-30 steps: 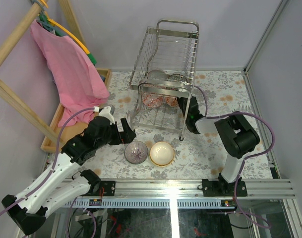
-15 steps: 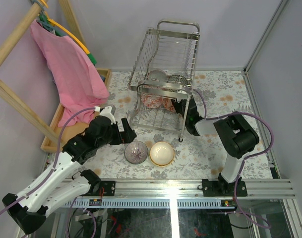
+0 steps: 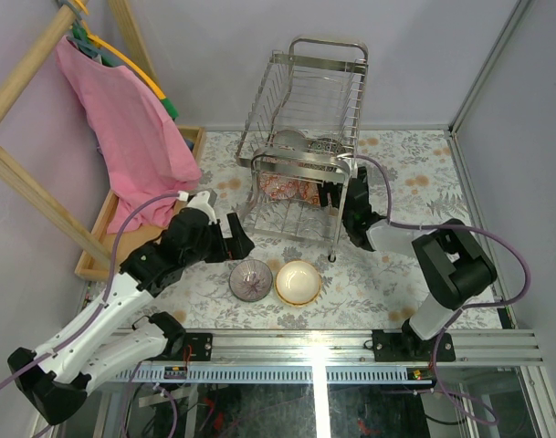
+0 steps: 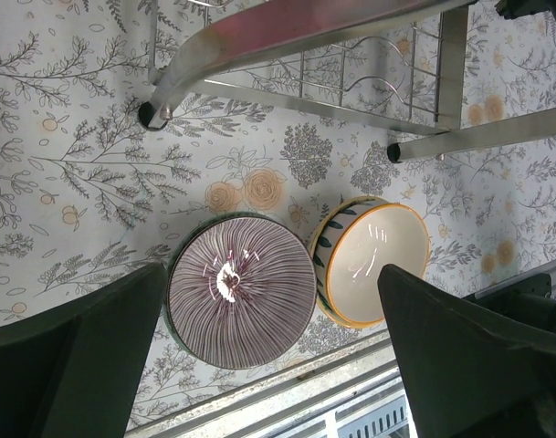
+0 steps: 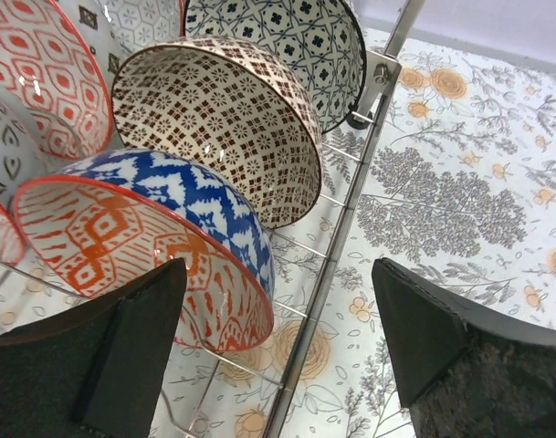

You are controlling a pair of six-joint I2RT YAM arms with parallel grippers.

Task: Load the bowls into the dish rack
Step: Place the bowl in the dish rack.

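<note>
The chrome dish rack point(image 3: 301, 137) stands at the back middle of the table, with several patterned bowls on edge in its lower tier. My right gripper point(image 3: 338, 195) is at the rack's right side, open, with a bowl's rim between its fingers. In the right wrist view the gripper point(image 5: 276, 274) hangs over the rim of a blue and orange bowl point(image 5: 168, 228) resting on the rack wires point(image 5: 337, 246), with a brown-patterned bowl point(image 5: 232, 119) behind it. My left gripper point(image 3: 234, 235) is open above a purple striped bowl point(image 4: 241, 289) and a cream bowl point(image 4: 376, 263) on the table.
A pink cloth point(image 3: 131, 128) hangs from a wooden frame point(image 3: 22, 173) at the left, over a wooden tray point(image 3: 102, 239). The rack's legs point(image 4: 424, 144) stand just beyond the two loose bowls. A metal rail point(image 3: 351, 347) runs along the near edge.
My right gripper has opened and let go of the blue and orange bowl, which now rests in the rack's lower tier. The left arm has barely shifted.
</note>
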